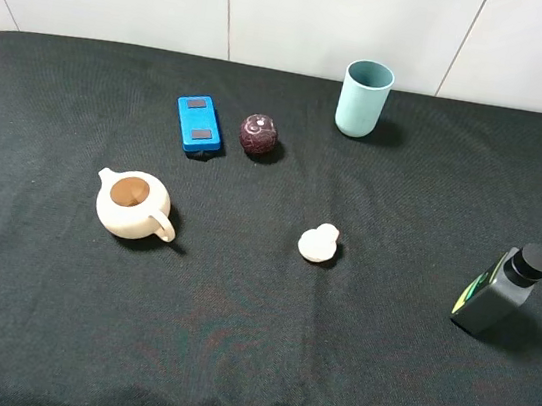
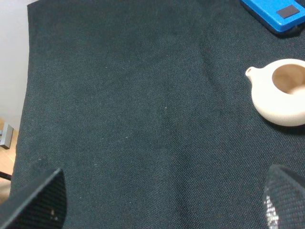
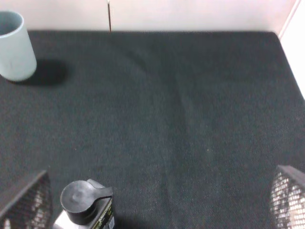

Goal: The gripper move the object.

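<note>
Standing open — cup (image 1: 365, 97), teapot (image 1: 133, 204)

The maroon ball (image 1: 258, 136) sits toward the table's far edge, hemmed on one side by the blue box (image 1: 198, 124) just beside it. The teal cup (image 1: 364, 98) stands near on the other side, closer to the far edge. Toward the near edge, the teapot (image 1: 133, 205) and white figurine (image 1: 319, 243) leave a bare lane of black cloth (image 1: 232, 339) between them. The pump bottle (image 1: 501, 290) stands well apart at the right edge.
</note>
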Controlling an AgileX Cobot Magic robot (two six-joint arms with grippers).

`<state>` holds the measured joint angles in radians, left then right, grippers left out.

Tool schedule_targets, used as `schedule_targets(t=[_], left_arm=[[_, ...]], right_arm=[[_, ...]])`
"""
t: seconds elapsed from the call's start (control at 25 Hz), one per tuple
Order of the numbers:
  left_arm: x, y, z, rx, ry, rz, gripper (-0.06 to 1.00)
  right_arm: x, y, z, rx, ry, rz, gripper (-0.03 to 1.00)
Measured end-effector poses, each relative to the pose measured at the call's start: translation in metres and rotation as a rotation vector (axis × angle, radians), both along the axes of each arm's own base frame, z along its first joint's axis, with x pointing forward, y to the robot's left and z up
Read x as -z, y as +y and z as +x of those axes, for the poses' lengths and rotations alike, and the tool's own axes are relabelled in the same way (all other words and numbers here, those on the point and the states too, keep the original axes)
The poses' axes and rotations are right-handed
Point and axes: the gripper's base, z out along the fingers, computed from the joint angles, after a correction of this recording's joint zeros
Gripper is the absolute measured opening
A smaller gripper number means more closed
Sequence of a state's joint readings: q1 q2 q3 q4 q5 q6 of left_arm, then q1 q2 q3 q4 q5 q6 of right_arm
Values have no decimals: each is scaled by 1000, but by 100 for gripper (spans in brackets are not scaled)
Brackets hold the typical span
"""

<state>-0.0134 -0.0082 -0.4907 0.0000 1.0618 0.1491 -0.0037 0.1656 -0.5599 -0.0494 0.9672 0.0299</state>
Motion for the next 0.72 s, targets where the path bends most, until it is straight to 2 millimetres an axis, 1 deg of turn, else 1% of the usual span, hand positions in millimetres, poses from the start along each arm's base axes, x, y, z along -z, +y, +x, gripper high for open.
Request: schedule_targets(t=[0.16,0.36,0.52,0.72], left_arm=[[0,0,0,0,0,0,88],[0,0,0,0,0,0,88],[0,0,0,0,0,0,88],[0,0,0,0,0,0,88]], right_arm=[[9,0,-14,1,-52,0,69],[17,0,-27,3,-44,2,69],[19,0,-27,-1,-43,3,69],[20,0,-26,-49,-47,4,69]])
